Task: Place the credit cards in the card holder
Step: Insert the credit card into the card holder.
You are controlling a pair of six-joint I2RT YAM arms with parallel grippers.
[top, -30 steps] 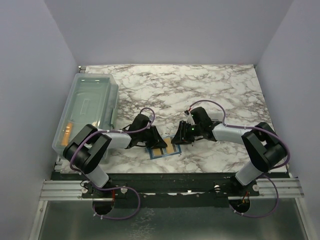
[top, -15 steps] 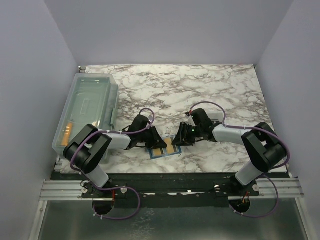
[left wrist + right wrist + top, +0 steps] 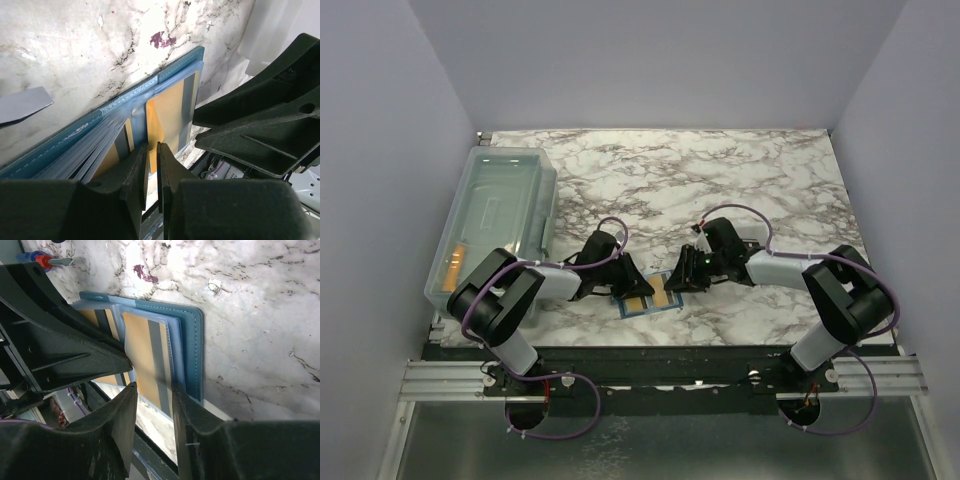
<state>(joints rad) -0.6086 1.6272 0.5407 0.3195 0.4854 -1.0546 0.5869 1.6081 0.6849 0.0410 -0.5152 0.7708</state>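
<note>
From above: teal card holder lying open on the marble bench, near its front edge, between the two arms. Two golden-orange credit cards on its inner face, side by side. Left gripper and right gripper both down at the holder, one on each side. Clear plastic bin far left, well apart. Too small here to read either gripper's opening or the depth of the cards.

From the left wrist: close on the holder's stitched blue edge, with one card behind clear pocket film. Left gripper narrowed to a thin slit at the pocket's near edge. Impossible to tell whether pinching the film or only touching it. Black body of the right gripper close at the right.

From the right wrist: rounded corner of the holder, one card with a grey stripe under a clear sleeve, a second half hidden behind the left gripper. Right gripper partly open, astride the striped card's near end, gripping nothing by the look of it.

Judged progress: both visible cards apparently in pockets, so probably late in the task. Perhaps left: a final push home and the lifting away of both grippers.
</note>
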